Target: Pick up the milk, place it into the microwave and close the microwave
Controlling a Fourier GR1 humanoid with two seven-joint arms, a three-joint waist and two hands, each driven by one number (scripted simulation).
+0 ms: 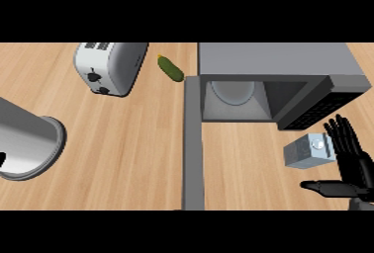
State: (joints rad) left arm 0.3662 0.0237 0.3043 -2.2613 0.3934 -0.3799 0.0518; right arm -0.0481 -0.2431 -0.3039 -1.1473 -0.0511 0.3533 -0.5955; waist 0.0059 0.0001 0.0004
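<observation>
Milk (311, 150) stood at lower right of frame, below open microwave (277, 81). Right hand (353, 160) was just beside it, fingers straight, grasping nothing. Judged best: wrap carton squarely, keep upright, clear door (193, 143) at centre. Left hand unseen.

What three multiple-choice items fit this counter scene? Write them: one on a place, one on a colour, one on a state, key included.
1. Where does the small grey-blue milk carton stand?
A. before the microwave
B. inside it
C. on the toaster

2. What colour is the long cucumber?
A. red
B. green
C. white

3. How is the grey box microwave's door?
A. shut
B. missing
C. swung open

Key: 1 A, it stands on the wood by the right robot hand; 2 B, it lies green beside the silver toaster; 3 C, the cavity shows.
</observation>
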